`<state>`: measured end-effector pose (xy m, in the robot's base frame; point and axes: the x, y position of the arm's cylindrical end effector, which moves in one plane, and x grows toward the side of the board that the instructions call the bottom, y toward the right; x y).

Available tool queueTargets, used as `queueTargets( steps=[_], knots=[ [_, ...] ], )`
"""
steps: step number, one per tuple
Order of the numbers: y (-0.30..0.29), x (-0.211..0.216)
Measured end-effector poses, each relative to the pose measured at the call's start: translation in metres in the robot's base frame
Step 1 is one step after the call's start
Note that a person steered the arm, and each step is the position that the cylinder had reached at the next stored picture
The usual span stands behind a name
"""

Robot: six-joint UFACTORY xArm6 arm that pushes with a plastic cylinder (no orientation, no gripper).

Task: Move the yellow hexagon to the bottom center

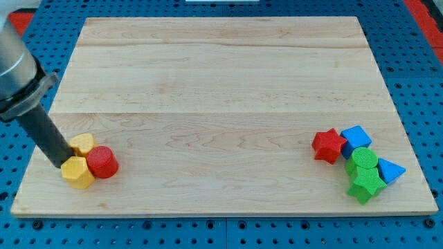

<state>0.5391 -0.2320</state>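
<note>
The yellow hexagon (77, 172) lies at the board's (221, 69) lower left, touching a red cylinder (103, 162) and another yellow block (83, 144). It is judged light, rigid and easily slid. No pincer exists; my tip (59, 166) is pressed against its left face.

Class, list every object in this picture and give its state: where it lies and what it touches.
my tip: at yellow hexagon's left edge
yellow hexagon: bottom left, touching red cylinder
red cylinder: right of hexagon
second yellow block: behind hexagon
red star: right cluster
blue blocks: right cluster
green blocks: right cluster
</note>
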Motion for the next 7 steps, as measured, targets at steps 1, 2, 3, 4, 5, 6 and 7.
queueTargets(
  steps=[1,2,3,4,5,6,7],
  knots=[
    [0.020,0.003],
    [0.013,0.008],
    [-0.020,0.013],
    [-0.033,0.025],
    [-0.032,0.029],
    [-0.014,0.029],
    [-0.001,0.029]
  ],
)
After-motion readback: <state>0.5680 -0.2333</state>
